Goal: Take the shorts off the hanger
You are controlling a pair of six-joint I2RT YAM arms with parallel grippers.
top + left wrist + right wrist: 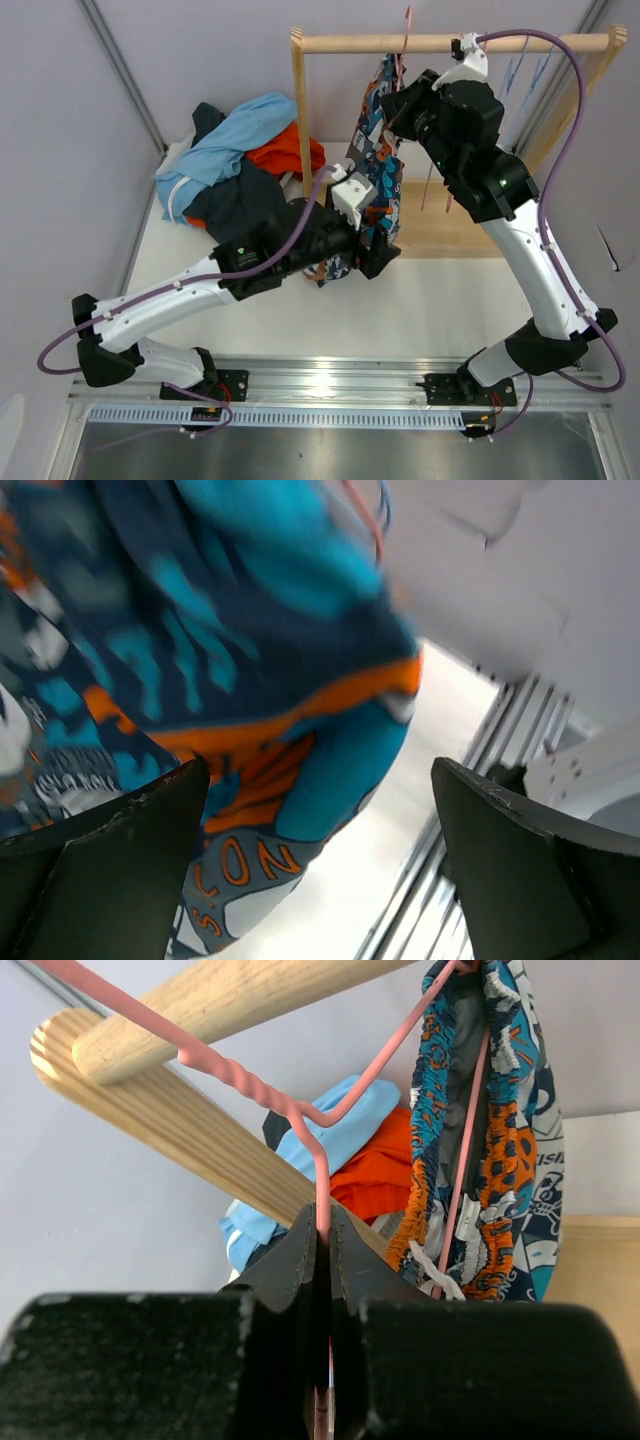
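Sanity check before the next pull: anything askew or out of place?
Two things. The printed shorts are bunched at one end of the pink hanger, which the shut right end effector pinches. The other shorts lie in a crumpled heap by the rack.

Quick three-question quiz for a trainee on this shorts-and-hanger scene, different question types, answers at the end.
1. True or false: the right gripper is shut on the pink hanger wire.
2. The shorts on the hanger are: A light blue; B cartoon-print; C orange-red.
3. Fill in: the left gripper has its jaws ____, with the hem of the shorts between them.
Key: 1 true; 2 B; 3 open.
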